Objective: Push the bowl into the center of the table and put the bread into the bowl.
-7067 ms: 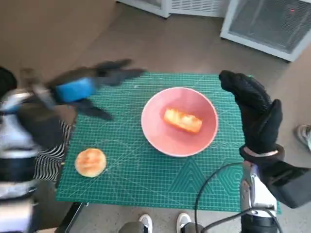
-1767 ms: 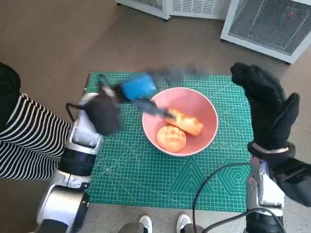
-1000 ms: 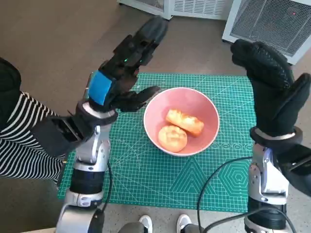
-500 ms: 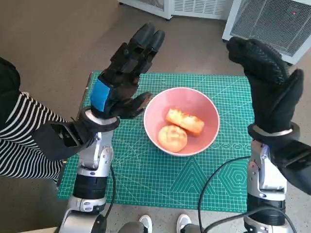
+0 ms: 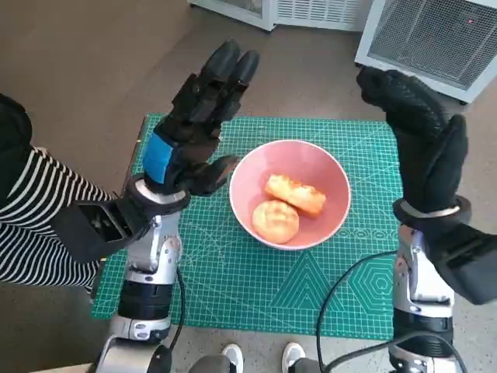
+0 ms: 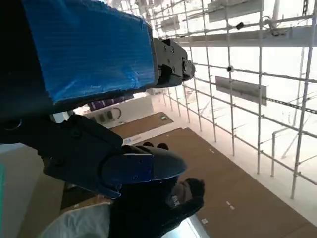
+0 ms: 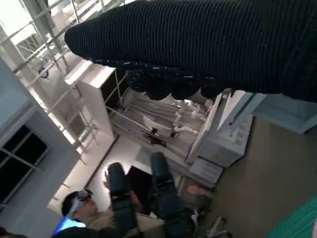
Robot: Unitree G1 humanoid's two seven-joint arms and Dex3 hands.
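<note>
The pink bowl (image 5: 290,194) sits near the middle of the green cutting mat (image 5: 233,280). Inside it lie a long toasted bread piece (image 5: 293,193) and a round bun (image 5: 275,221), side by side. My left hand (image 5: 192,128) is raised above the mat's left side, fingers stretched upward, holding nothing. My right hand (image 5: 419,144) is lifted at the right of the bowl, fingers extended and empty. Both wrist views point away from the table; the right glove (image 7: 208,44) fills its view's top and the left hand's blue-taped back (image 6: 84,49) fills the other.
A person in a striped sleeve (image 5: 39,233) sits close at the mat's left edge, and another person (image 7: 84,208) shows in the right wrist view. Shoes (image 5: 264,357) stand at the near edge. White appliances (image 5: 427,31) stand beyond the table. A black cable (image 5: 342,295) loops over the mat's near right.
My left hand left the bowl, where the bun now lies, and rose to upright with fingers stretched. The right hand stayed raised, shifting slightly.
</note>
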